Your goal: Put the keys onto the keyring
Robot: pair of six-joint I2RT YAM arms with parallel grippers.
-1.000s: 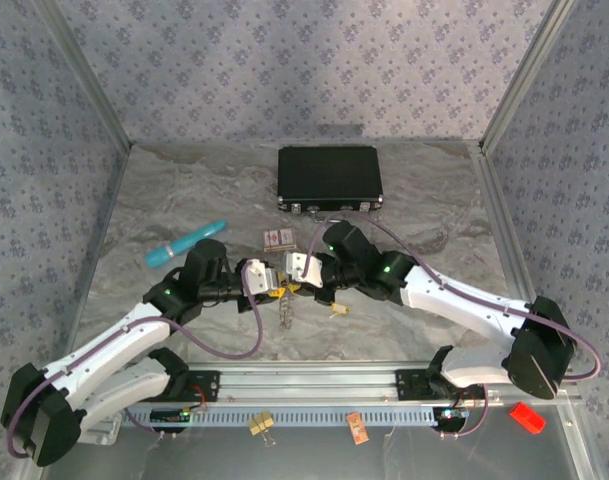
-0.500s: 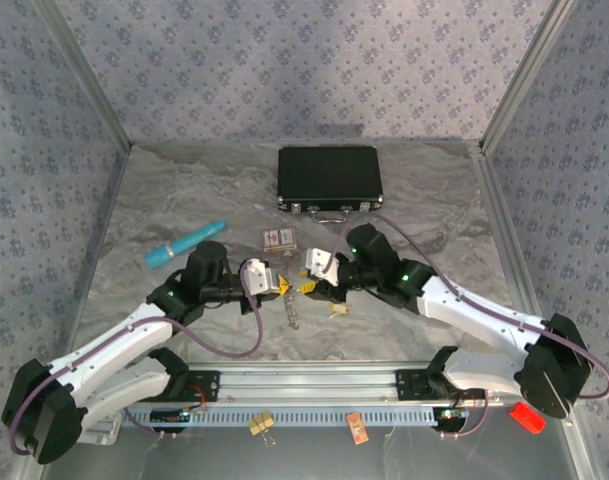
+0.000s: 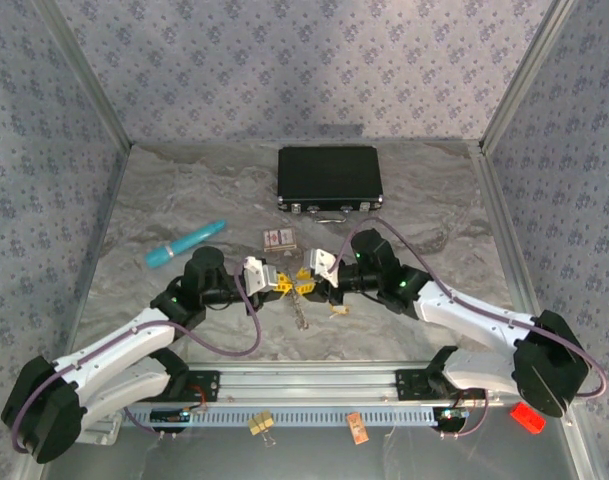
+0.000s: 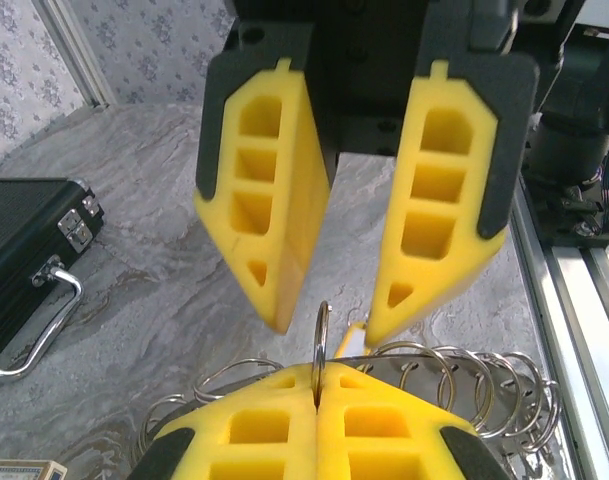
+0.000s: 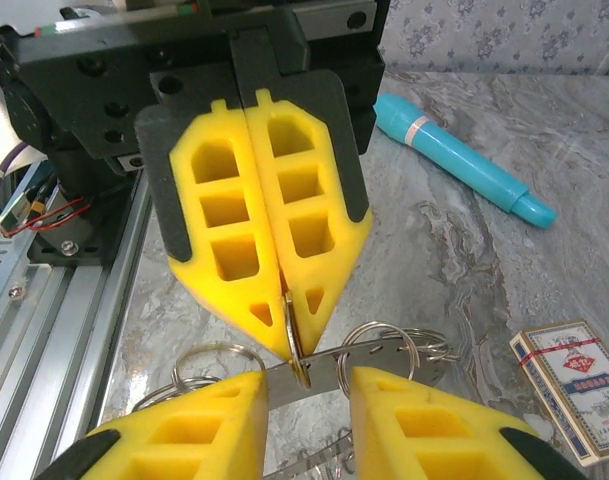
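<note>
Left claw (image 4: pixel 317 385) clamped on keyring (image 4: pixel 322 335), near card box (image 3: pixel 278 239); right claw (image 5: pixel 304 385) half parted. Ring judged light, stiff, slippery; hold its rim.

I see the keyring (image 4: pixel 321 338) as a thin metal loop, standing upright and edge-on. Its lower part is pinched between the closed fingers of the left gripper (image 4: pixel 317 374), clear of the tabletop (image 3: pixel 434 200). One tiny yellow-and-white tag (image 3: pixel 336 309) lies flat on the marble near the ring, not touching it.
</note>
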